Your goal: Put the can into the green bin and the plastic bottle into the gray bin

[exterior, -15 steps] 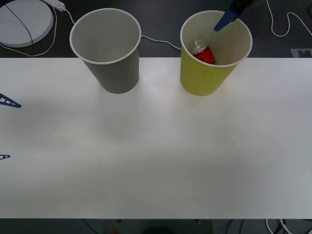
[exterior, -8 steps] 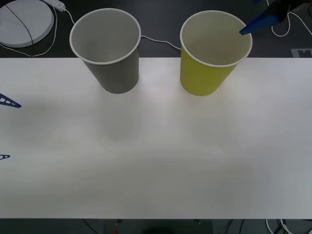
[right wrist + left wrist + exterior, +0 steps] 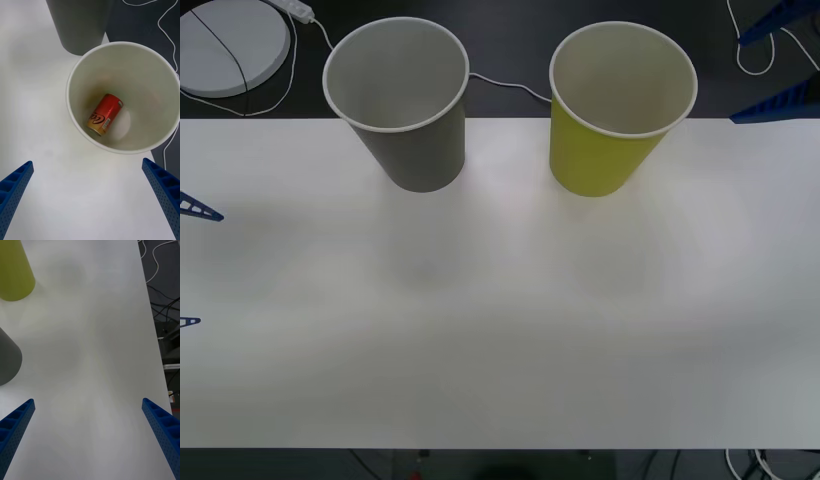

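The right gripper (image 3: 772, 62), fingers spread wide and holding nothing, is hanging at the far right edge of the table (image 3: 500, 330), just beyond the green bin (image 3: 620, 105). In the right wrist view the can (image 3: 105, 119) is lying on its side at the bottom of the green bin (image 3: 112, 144), so that half of the task appears complete. The gray bin (image 3: 402, 100) is standing upright beside it, its visible inside bare. The left gripper (image 3: 192, 262), also wide open and empty, is waiting at the table's left edge. No bottle can be seen on the table; doing the next step well probably means keeping both bins undisturbed while clearing the rim.
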